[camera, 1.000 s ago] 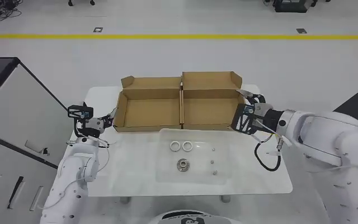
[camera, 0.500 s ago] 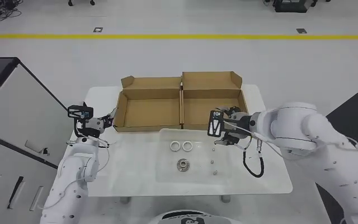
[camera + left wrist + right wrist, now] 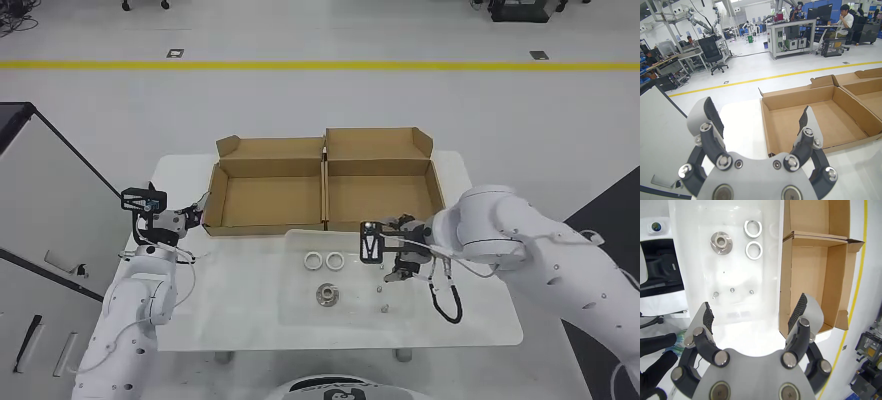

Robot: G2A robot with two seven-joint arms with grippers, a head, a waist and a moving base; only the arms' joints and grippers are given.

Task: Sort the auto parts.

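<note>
Parts: all the parts I see lie in the shallow white plastic tray [image 3: 300, 300] at the front of the white desk [image 3: 490, 315]. There are two silver metal rings [image 3: 754, 250] side by side, a grey round metal flange with a centre bore [image 3: 721, 243] just beside them, and three small silver fasteners [image 3: 732, 290] in a row, apart from the rings.
Boxes: two open brown cardboard boxes [image 3: 378, 198] stand side by side, touching, behind the tray.
Right end effector [image 3: 753, 311]: released, fingers spread wide with nothing between them. It hangs over the tray's right part, near the boxes' front wall.
Key relation: the fasteners lie straight ahead of its fingertips. The flange and rings sit farther along the same line.
Long axis: one fastener seems to lie on its side, shaft pointing roughly back towards the end effector, but it is too small for me to be sure.
Nearer arm: the right, by far.
Left end effector [image 3: 758, 113]: also released and holding nothing. It sits at the desk's left edge, just beside the left box's outer corner and well apart from the tray.
Right arm pose: the forearm reaches in across the desk from the right, with the wrist tipped down at the tray.
My judgement: sorting looks unstarted, and a fastener is the likely first pick.
</note>
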